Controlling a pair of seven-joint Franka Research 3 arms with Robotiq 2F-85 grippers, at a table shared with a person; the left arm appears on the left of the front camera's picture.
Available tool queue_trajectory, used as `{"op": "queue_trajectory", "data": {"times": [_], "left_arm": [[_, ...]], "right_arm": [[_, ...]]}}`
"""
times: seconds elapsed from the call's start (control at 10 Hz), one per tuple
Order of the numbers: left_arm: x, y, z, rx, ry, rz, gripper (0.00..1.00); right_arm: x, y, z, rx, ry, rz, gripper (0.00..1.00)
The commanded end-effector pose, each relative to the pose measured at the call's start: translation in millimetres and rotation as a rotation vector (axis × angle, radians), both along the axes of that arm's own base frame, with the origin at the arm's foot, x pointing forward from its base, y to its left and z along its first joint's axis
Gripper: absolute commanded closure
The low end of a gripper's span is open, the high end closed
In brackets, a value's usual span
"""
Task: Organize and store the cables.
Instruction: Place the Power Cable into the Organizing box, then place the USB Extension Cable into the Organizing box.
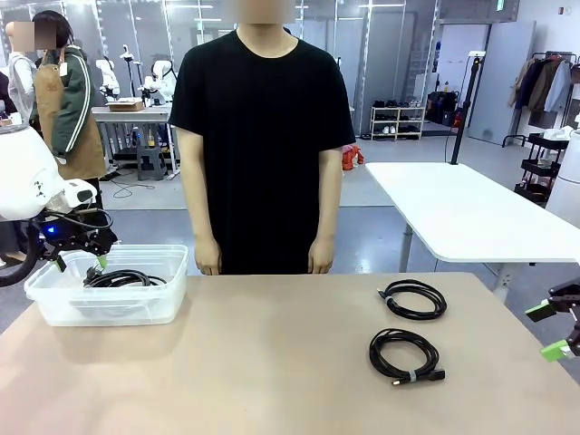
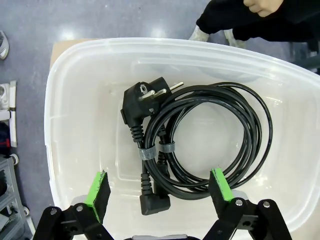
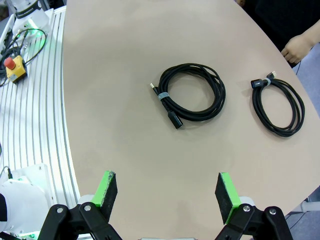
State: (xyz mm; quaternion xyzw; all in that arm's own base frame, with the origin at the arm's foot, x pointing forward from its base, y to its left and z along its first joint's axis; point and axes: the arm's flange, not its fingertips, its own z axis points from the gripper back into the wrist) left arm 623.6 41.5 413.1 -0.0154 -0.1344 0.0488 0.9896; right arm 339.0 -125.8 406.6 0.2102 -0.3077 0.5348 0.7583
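Note:
Two coiled black power cables (image 2: 137, 102) with pale ties lie flat in the clear plastic bin (image 2: 85, 125) at the table's left end (image 1: 109, 304). My left gripper (image 1: 81, 263) hangs open just above those coils (image 1: 122, 278), its green pads (image 2: 97, 189) wide apart and touching nothing. Two more coiled cables lie on the table to the right: one farther back (image 1: 412, 298), one nearer with a pale tie (image 1: 405, 353). My right gripper (image 1: 547, 331) is open at the table's right edge, above bare table (image 3: 165, 190), well short of both coils (image 3: 192, 93) (image 3: 278, 106).
A person in a black shirt (image 1: 263, 136) stands at the far edge, arms down, one hand (image 3: 297, 47) near the farther coil. An emergency-stop button (image 3: 13, 70) sits on the white rails beside the table. A white table (image 1: 462, 208) stands behind.

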Motion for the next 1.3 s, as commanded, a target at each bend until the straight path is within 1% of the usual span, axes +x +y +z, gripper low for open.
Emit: {"op": "queue_trajectory", "data": {"times": [0.0,1.2], "left_arm": [[2.5,1.0,-0.1,0.003,-0.001,0.001,0.00],[2.5,1.0,-0.1,0.003,-0.001,0.001,0.00]], "right_arm": [[2.0,-0.7,0.9,0.014,-0.009,0.005,0.00],[2.0,-0.7,0.9,0.014,-0.009,0.005,0.00]]}}
